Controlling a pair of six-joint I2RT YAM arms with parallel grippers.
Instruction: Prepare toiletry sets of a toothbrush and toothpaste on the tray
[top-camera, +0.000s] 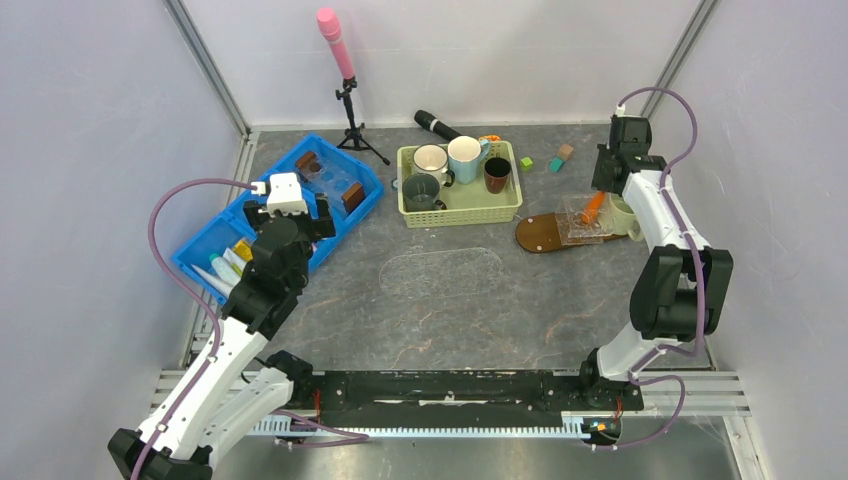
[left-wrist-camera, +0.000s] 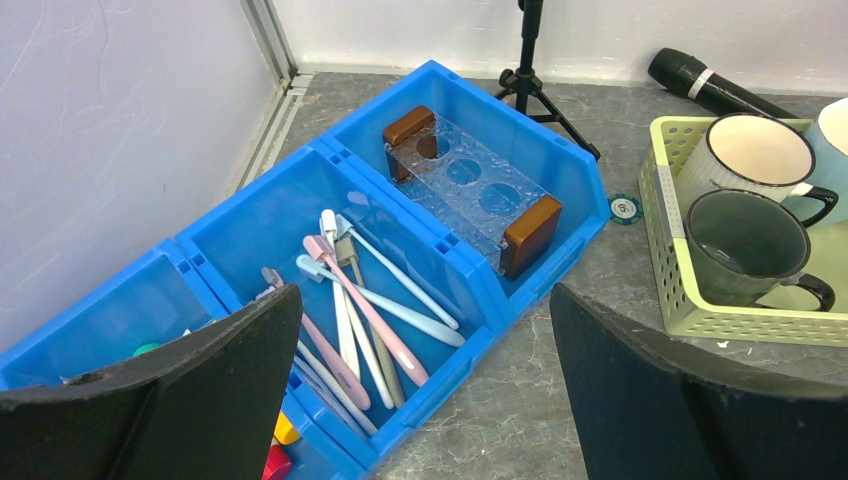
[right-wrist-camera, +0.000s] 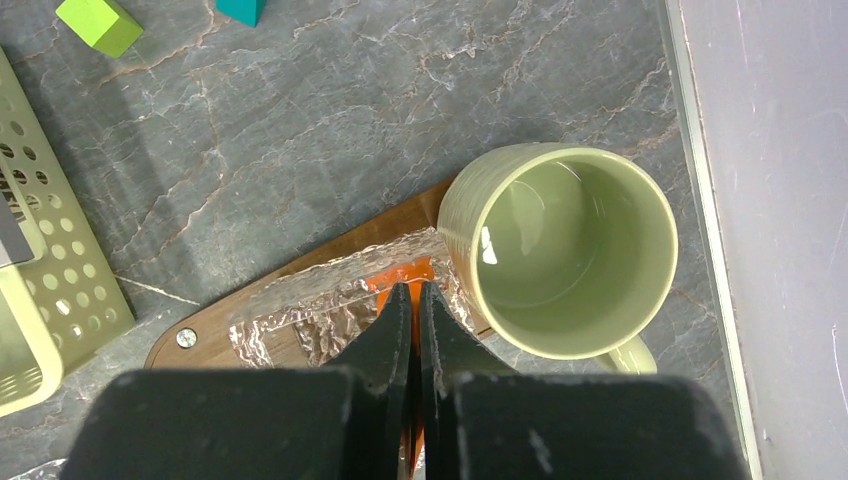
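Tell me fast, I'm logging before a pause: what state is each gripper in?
Left gripper: open, empty.
Right gripper: closed on the orange toothpaste.

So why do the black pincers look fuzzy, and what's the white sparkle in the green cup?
Left wrist view: the left pincer sits right by the lens, so it blurs while the toothbrushes look sharp. Right wrist view: same blur on the right pincer, shut on the orange toothpaste; the sparkle in the cup is light bouncing off it.
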